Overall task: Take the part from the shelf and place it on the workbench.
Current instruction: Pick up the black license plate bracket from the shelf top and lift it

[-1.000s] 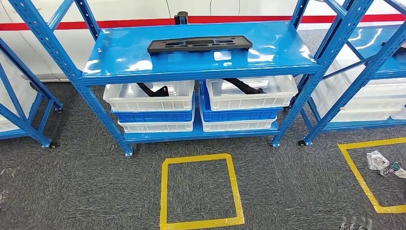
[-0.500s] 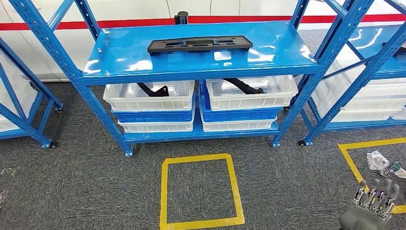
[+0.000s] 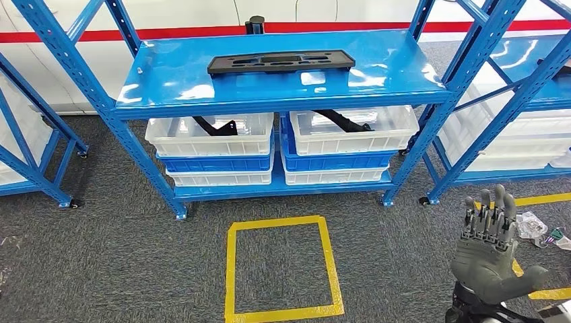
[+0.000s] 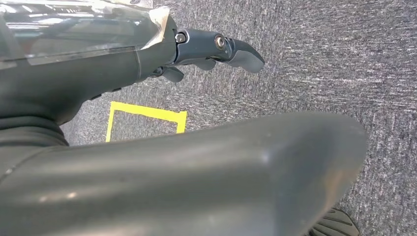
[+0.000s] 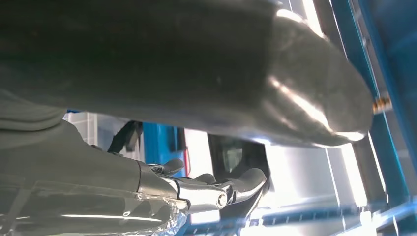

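one part: flat black plate (image 3: 281, 62) lying on the top level of the blue shelf (image 3: 175, 87), far centre, untouched
right hand: (image 3: 490, 249) raised at near right over the carpet, fingers (image 3: 489, 214) straight, apart, pointing up, holding nothing; well short of the shelf
left hand: (image 4: 206, 51) over grey carpet, fingers extended, nothing in it
bins: white bins (image 3: 210, 133) stacked with blue ones on the lower level, black pieces inside
floor: yellow tape square (image 3: 281, 268) near centre

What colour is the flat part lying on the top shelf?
Black, the flat part against the blue top shelf; clearest in the head view.
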Motion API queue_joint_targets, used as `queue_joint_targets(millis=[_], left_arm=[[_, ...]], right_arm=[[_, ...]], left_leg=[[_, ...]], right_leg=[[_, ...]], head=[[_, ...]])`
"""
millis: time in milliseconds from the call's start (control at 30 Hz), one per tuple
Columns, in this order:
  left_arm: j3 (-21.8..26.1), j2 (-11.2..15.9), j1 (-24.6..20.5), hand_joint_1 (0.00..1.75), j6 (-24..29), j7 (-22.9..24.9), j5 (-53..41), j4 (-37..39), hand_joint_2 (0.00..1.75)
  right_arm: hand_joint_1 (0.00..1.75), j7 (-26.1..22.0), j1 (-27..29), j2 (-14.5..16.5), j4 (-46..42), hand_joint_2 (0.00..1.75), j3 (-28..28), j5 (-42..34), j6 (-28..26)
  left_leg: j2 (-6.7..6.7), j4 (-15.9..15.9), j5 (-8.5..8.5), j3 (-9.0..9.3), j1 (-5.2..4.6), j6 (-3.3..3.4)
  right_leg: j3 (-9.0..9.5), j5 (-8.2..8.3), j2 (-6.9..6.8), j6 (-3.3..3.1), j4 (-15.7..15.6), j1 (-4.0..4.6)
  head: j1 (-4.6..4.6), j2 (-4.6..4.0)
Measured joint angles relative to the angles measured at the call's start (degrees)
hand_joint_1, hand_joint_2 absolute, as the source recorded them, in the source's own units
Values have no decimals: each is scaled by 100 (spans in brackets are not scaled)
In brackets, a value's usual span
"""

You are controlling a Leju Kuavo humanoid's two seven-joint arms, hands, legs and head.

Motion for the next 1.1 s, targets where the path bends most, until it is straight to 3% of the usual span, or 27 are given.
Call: queue_joint_targets(millis=[467, 533, 600, 667, 767, 800, 833, 900, 933, 1000, 1100], left_arm=[[235, 0, -6, 0, -33, -119, -42, 31, 0], [303, 4, -6, 0, -47, -150, -42, 47, 0], [341, 5, -7, 0, -52, -175, -42, 56, 0], [383, 4, -10, 0, -66, -200, -42, 67, 0], [451, 5, -15, 0, -112, -239, -42, 97, 0], [467, 4, -14, 0, -120, -244, -42, 107, 0], [481, 4, -13, 0, -121, -246, -42, 116, 0], [508, 4, -12, 0, -125, -250, -42, 132, 0], [519, 14, -12, 0, -127, -257, -42, 138, 0], [536, 33, -12, 0, -134, -278, -45, 146, 0], [549, 49, -12, 0, -151, -304, -57, 150, 0]], right_arm=[[0, -296, 165, -701, -1222, 0, 2487, 779, -855], [0, -319, 207, -721, -1431, 0, 2824, 831, -886], [0, -329, 243, -709, -1594, 0, 3026, 866, -891], [0, -337, 281, -693, -1726, 0, 3142, 887, -885], [0, -355, 372, -691, -1859, 0, 3327, 949, -872], [0, -358, 398, -690, -1884, 0, 3369, 960, -870], [0, -361, 414, -689, -1907, 0, 3403, 963, -869], [0, -362, 423, -688, -1948, 0, 3449, 967, -871], [0, -362, 428, -685, -1963, 0, 3462, 979, -884], [0, -362, 454, -662, -2003, 0, 3466, 1026, -969], [0, -362, 501, -617, -2071, 0, 3460, 1101, -1230]], left_leg=[[0, 0, 1, -2, 0, 1], [-3, -4, -17, -8, -11, 40], [-27, -147, 12, 85, 16, 122], [-58, -333, 87, 222, 75, 177], [-117, -375, 104, 261, 100, 169], [-144, -371, 91, 268, 106, 152], [-170, -363, 73, 284, 118, 126], [-217, -315, 5, 321, 155, 44], [-237, -266, -55, 326, 161, -14], [-263, -180, -175, 322, 157, -106], [-245, -123, -258, 339, 180, -155]], right_leg=[[6, 0, 0, 0, 0, 0], [16, 16, -11, 34, -50, -36], [71, 21, -4, 85, -106, -47], [-33, -130, 103, 67, 191, -24], [-652, -507, 230, 31, 1273, -42], [-791, -516, 237, 66, 1449, -54], [-816, -424, 239, 129, 1396, -71], [-567, -51, 236, 289, 723, -125], [-417, 99, 239, 329, 371, -141], [-251, 212, 247, 254, 27, -147], [-216, 145, 263, 45, 71, -131]], head=[[1, 0], [-3, 0], [-3, 0], [24, 0], [56, 0], [55, 0], [55, 0], [60, 0], [75, 0], [90, 0], [70, 0]])
